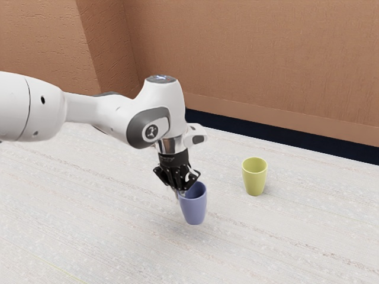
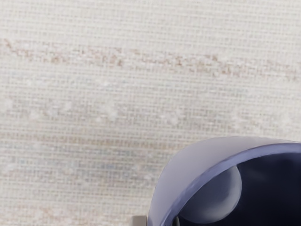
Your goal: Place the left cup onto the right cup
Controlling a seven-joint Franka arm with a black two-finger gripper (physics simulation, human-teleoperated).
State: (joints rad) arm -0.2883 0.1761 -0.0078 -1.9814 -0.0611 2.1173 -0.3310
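The lavender cup is a plain, handleless tumbler that narrows toward its base. It sits mouth up near the exterior view's middle, leaning slightly, its rim pinched between the fingers of the gripper. Whether its base touches the table cannot be told. In the wrist view its thin pale wall curves around a dark inside. The yellow-green cup has the same shape and stands upright and open on the table, farther back and toward the exterior view's right, well apart from the first.
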